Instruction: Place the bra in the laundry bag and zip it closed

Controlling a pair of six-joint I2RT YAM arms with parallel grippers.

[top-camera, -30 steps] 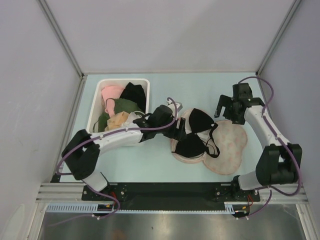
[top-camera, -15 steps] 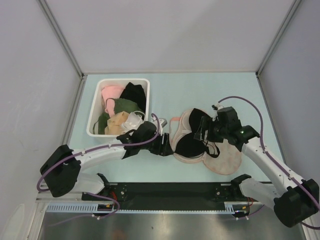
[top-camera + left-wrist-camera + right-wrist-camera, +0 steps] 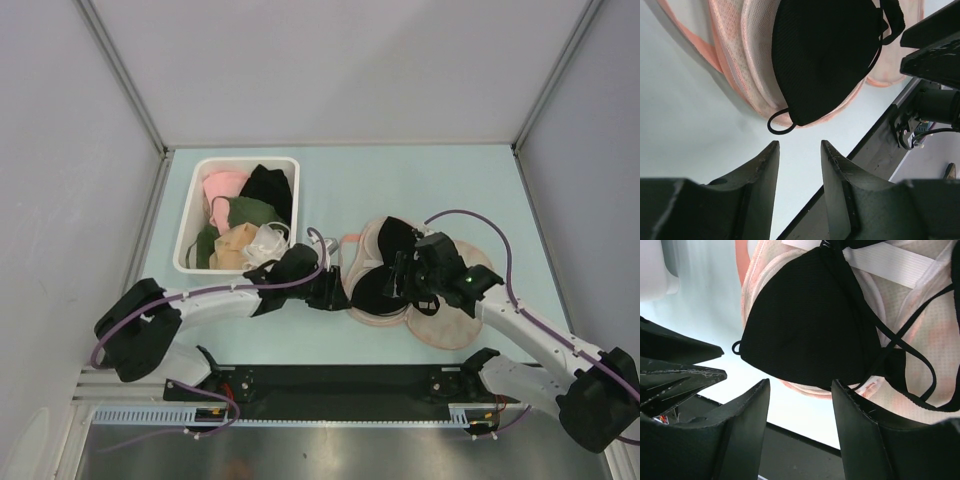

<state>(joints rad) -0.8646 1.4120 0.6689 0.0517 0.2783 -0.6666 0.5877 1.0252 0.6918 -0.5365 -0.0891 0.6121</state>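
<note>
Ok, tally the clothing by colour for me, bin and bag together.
Black: 2, the bra on the laundry bag and the black garment in the bin
Pink: 1, pink garment
Green: 1, green garment
Beige: 1, beige garment
White: 1, white garment
Total: 6

— Any writing, label or number to read here?
— None. The laundry bag (image 3: pixel 437 326) shows only a small orange-red print, no letters.
— And the white bin (image 3: pixel 245 160) on the far left?
— Nothing legible either.
</note>
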